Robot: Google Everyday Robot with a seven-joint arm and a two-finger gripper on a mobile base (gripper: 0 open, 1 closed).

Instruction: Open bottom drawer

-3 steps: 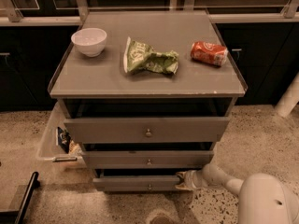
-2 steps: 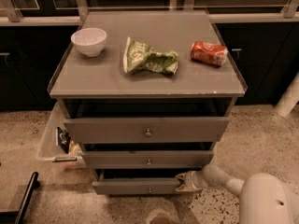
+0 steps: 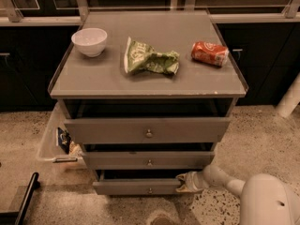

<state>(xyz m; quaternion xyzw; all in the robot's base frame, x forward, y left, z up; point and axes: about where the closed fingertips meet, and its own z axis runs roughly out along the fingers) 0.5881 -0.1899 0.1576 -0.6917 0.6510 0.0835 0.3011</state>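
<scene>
The gripper [image 3: 186,183] meets the right end of the slim grey bottom drawer [image 3: 136,187], slightly out above the speckled floor [image 3: 262,139]; its grip cannot be told. A round white bowl [image 3: 89,41] sits on the smooth chest top [image 3: 154,86].

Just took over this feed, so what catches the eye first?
The gripper sits low at the right end of the bottom drawer, whose front stands slightly out from the chest. On the chest's top lie a white bowl at left, a crumpled green bag in the middle and a red can at right.
</scene>
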